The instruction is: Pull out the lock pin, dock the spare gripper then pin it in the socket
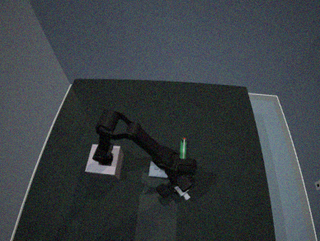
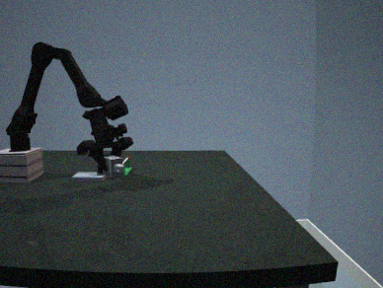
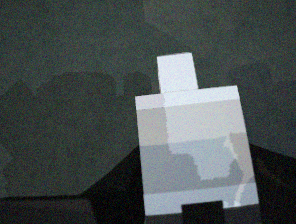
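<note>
The spare gripper, a pale block with a small square spigot (image 1: 181, 191) (image 2: 118, 170) (image 3: 195, 125), is between my fingers. My gripper (image 1: 177, 188) (image 2: 110, 162) (image 3: 181, 145) is shut on it; one dark finger shows on each side of the block in the wrist view. In the exterior view the block appears just above the table. The mount's white base (image 1: 157, 170) (image 2: 88, 175) is beside my gripper; its socket is hidden or too blurred to tell. A thin pale rod with a red end (image 1: 184, 139) (image 2: 125, 161), apparently the lock pin, shows at a green piece (image 1: 183, 153) (image 2: 128, 172), away from the base.
The dark table (image 1: 214, 120) (image 2: 197, 212) lies under everything. The arm's pale pedestal (image 1: 101, 166) (image 2: 21, 166) stands at the left. In the top view the arm passes over the mount's base and close to the green piece.
</note>
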{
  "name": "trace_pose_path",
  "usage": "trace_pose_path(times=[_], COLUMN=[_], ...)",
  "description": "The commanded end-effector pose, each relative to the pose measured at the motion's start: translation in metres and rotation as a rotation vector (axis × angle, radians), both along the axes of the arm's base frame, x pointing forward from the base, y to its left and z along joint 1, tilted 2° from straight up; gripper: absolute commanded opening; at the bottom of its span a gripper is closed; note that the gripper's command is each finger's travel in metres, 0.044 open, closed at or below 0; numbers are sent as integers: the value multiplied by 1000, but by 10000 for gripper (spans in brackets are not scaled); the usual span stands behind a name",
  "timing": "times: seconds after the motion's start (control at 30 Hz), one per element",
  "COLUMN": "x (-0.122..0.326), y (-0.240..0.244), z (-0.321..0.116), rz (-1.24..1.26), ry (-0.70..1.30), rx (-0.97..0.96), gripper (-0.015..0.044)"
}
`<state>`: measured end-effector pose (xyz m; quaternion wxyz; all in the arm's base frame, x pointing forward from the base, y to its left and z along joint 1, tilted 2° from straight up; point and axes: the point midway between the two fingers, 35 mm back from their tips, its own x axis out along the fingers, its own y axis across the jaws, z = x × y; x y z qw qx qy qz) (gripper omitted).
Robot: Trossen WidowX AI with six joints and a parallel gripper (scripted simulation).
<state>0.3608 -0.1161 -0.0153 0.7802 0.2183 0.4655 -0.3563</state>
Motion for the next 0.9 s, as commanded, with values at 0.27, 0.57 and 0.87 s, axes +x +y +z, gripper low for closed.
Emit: trace_pose_path(times=[0.27, 0.57, 0.87], x=[1, -4, -5], y=[-2, -1, 0], z=[65, 69, 69], rz=[-2, -5, 1], ry=[-22, -10, -3], rx=[-5, 0, 2], gripper=[0, 0, 0])
